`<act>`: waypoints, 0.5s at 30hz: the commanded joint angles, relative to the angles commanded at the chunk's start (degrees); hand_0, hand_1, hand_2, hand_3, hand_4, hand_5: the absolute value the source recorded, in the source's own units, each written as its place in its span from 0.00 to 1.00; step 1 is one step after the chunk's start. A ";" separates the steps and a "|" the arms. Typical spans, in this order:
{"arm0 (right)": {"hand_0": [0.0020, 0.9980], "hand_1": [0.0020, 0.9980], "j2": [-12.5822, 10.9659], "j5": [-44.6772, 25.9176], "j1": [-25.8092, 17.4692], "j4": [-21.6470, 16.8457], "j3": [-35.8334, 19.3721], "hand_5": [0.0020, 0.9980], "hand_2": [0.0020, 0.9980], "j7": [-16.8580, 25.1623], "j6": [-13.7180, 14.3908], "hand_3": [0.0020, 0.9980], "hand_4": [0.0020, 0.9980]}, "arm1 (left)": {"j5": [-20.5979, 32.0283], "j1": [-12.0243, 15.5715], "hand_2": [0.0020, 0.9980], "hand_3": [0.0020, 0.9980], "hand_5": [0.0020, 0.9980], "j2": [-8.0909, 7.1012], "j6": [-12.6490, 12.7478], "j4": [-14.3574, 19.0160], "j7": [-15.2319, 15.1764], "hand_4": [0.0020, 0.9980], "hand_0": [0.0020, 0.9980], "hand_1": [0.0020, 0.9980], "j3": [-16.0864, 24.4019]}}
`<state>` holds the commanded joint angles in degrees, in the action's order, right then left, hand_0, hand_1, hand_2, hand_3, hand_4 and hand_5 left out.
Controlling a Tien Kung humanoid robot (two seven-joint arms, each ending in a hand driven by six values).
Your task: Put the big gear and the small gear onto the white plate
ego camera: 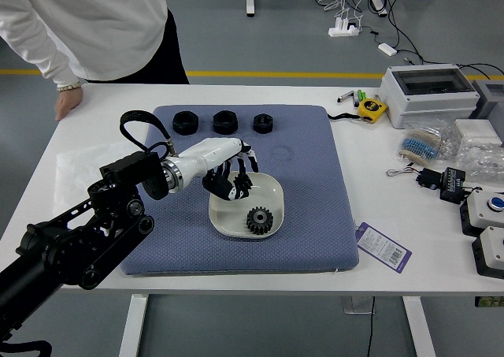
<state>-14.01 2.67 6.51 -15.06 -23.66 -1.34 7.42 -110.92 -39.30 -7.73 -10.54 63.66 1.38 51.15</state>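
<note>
A toothed black gear [260,221] is lying inside the smooth, rounded white plate [231,217], toward its near right corner. The left hand [234,185] is reaching over the plate's far left corner; I'm not managing to tell its opening or any hold. A textured blue mat [315,176] is covering the white desk's [429,274] middle.

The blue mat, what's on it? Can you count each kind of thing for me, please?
Black nuts: 3
Black gears: 1
White plates: 1
Total in sight: 5
The left robot hand could be hiding more.
</note>
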 joint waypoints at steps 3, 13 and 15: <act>0.68 0.68 -0.04 0.07 0.08 -0.01 0.00 0.77 0.77 0.00 0.01 0.68 0.95 | -0.44 -0.49 0.51 0.58 0.00 0.38 0.30 -1.40 -0.29 0.78 0.28 0.41 0.00; 0.68 0.68 -0.11 0.24 0.15 -0.01 -0.03 0.77 0.77 0.00 -0.05 0.68 0.96 | -0.45 -0.87 0.54 0.58 0.05 0.86 0.07 -3.04 -0.63 0.96 0.31 0.46 -0.51; 0.68 0.68 -0.12 0.26 0.15 -0.01 -0.04 0.77 0.77 0.00 -0.06 0.68 0.96 | -0.48 -0.83 0.54 0.58 0.05 0.88 -0.19 -3.32 -0.75 0.96 0.31 0.46 -0.61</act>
<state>-14.13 2.93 6.66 -15.07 -23.69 -1.34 7.36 -111.41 -40.13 -6.85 -10.73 60.35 0.62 50.54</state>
